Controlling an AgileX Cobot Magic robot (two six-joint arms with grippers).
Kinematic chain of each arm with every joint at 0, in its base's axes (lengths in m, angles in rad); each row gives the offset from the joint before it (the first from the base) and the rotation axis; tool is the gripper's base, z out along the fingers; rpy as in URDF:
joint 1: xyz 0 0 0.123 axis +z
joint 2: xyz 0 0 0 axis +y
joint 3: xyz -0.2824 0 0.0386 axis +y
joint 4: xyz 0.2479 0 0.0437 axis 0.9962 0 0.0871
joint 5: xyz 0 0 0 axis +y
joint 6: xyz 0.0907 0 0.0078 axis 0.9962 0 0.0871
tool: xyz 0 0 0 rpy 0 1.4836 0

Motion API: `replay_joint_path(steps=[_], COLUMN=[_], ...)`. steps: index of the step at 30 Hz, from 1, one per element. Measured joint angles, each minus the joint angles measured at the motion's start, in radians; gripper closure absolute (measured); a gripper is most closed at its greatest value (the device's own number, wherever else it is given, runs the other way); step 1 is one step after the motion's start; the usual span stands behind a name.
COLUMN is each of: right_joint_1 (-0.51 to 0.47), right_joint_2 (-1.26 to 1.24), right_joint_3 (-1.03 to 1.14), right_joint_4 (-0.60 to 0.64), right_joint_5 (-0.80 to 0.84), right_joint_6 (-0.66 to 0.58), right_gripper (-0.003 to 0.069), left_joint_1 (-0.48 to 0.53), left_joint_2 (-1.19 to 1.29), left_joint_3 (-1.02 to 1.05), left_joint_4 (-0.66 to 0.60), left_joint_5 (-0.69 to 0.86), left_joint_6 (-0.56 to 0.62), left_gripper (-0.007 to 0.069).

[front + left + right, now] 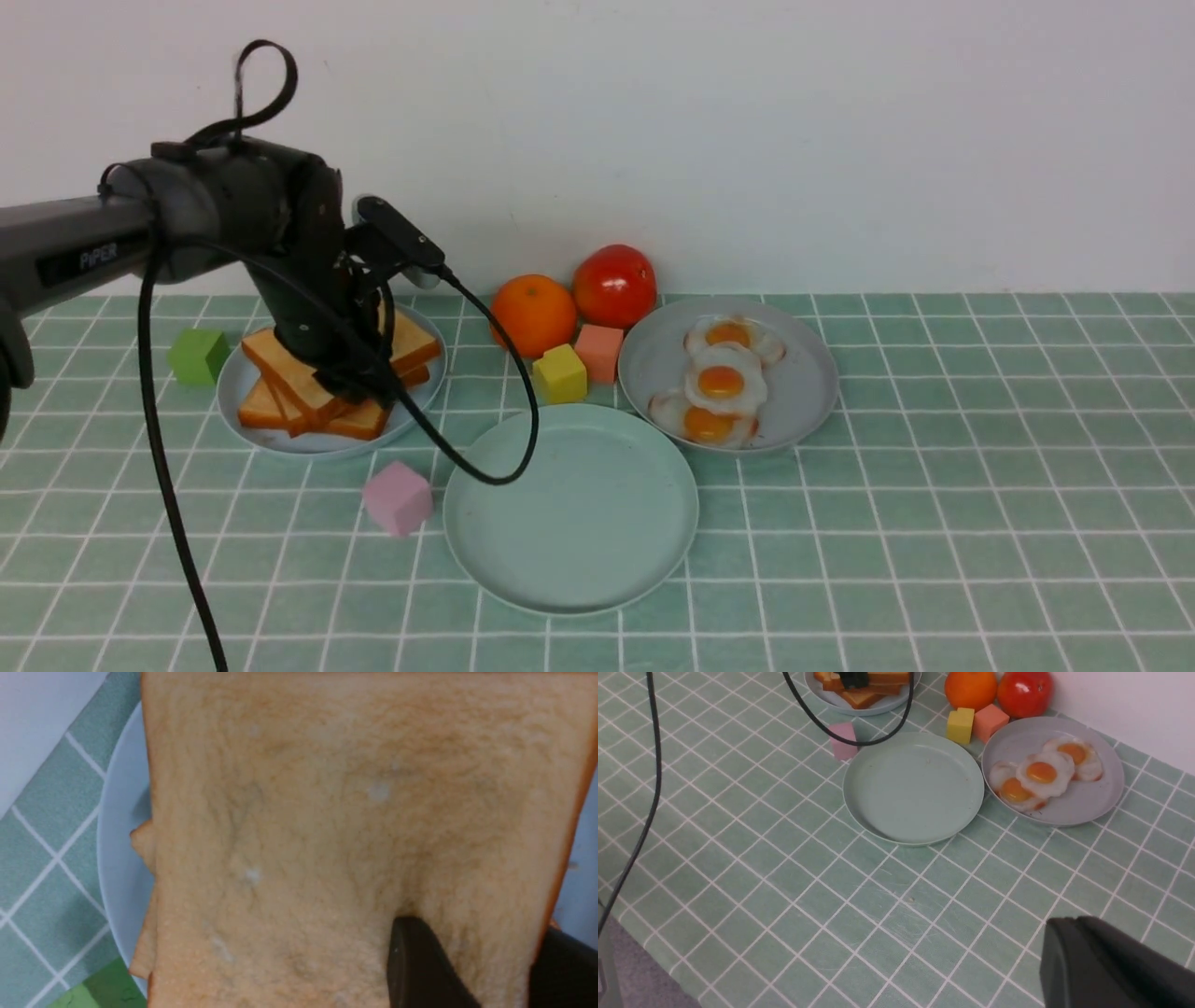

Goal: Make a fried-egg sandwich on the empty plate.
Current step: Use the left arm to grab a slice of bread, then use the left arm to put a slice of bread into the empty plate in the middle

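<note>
Nothing is yet laid on the empty plate [571, 509], found at the counter's [934, 560] middle; every step is judged left. The left hand [355, 385] is seen down on the toast pile [280, 373], fingers [420, 961] astride one slice's edge; a firm clamp cannot be confirmed. The right hand is empty and nearly shut.

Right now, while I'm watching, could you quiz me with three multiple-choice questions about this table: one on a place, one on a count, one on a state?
1. Where is the pink cube relative to the green plate? A. in it B. beside it, on the tablecloth C. under it
2. How many fried eggs lie on the grey plate? A. one B. two C. three
3. The green plate is: A. bare B. piled full C. upside down
Answers: 1 B, it stands just outside the rim; 2 C, three yolks show; 3 A, nothing lies on it.
</note>
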Motion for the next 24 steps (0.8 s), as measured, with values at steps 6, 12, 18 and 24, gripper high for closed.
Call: replay_joint_path(steps=[6, 12, 18, 24], right_joint_1=[0.000, 0.000, 0.000, 0.000], right_joint_2=[-0.003, -0.003, -0.004, -0.008], right_joint_3=[0.000, 0.000, 0.000, 0.000], right_joint_4=[0.001, 0.000, -0.003, -0.003], right_joint_5=[0.012, 0.023, 0.044, 0.070], right_joint_6=[0.000, 0.000, 0.000, 0.000], right_gripper=[0.0618, 0.0614, 0.0605, 0.0599], left_joint_1=[-0.057, -0.149, -0.282, -0.455], left_joint_2=[-0.081, -0.249, -0.320, -0.323], left_joint_3=[0.010, 0.010, 0.123, 0.312], left_joint_4=[0.059, 0.059, 0.021, -0.002], left_joint_5=[0.060, 0.112, 0.113, -0.038], left_joint_6=[-0.067, -0.104, -0.128, -0.154], left_gripper=[0.0440, 0.0549, 0.0547, 0.0547])
